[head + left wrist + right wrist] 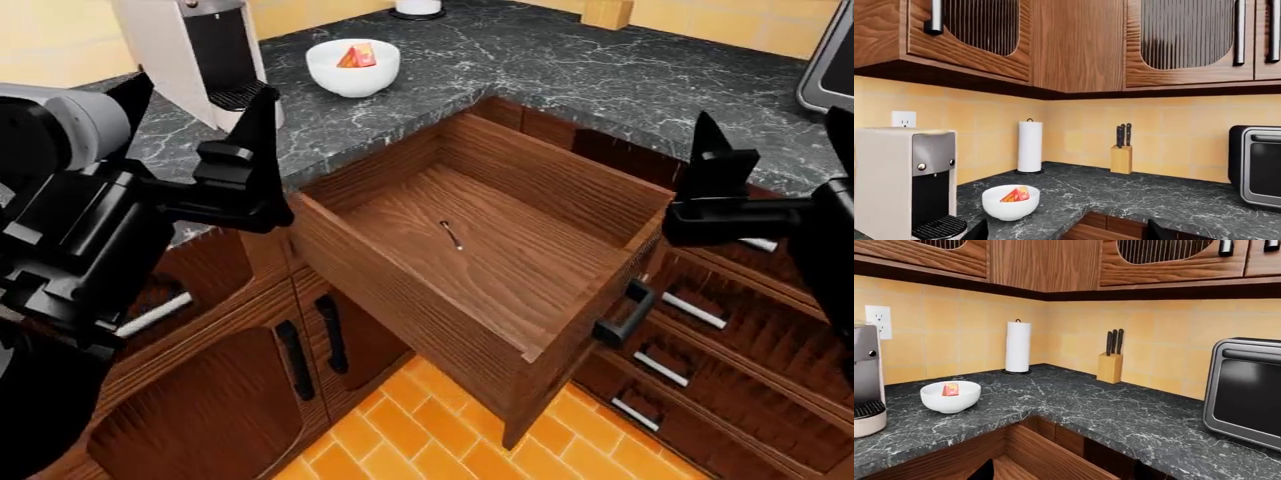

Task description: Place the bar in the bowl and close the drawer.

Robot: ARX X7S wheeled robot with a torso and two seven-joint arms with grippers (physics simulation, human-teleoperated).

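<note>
Head view: bar (pixel 356 56) in bowl (pixel 352 76), beyond left pincer (pixel 200 100).

No readable txt anywhere. Bar (pixel 1016 195) wrapper in the bowl (pixel 1009 206): red/yellow only, any lettering too small to make out. Coffee machine (pixel 906 180) & toaster oven (pixel 1244 390): no legible brand or nos.

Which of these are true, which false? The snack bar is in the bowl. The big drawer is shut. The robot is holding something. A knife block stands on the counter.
1. The bar lies in the bowl: true.
2. The drawer is shut: false, it stands wide open.
3. A gripper holds something: false, left gripper and right gripper are open and empty.
4. A knife block stands on the counter: true.
</note>
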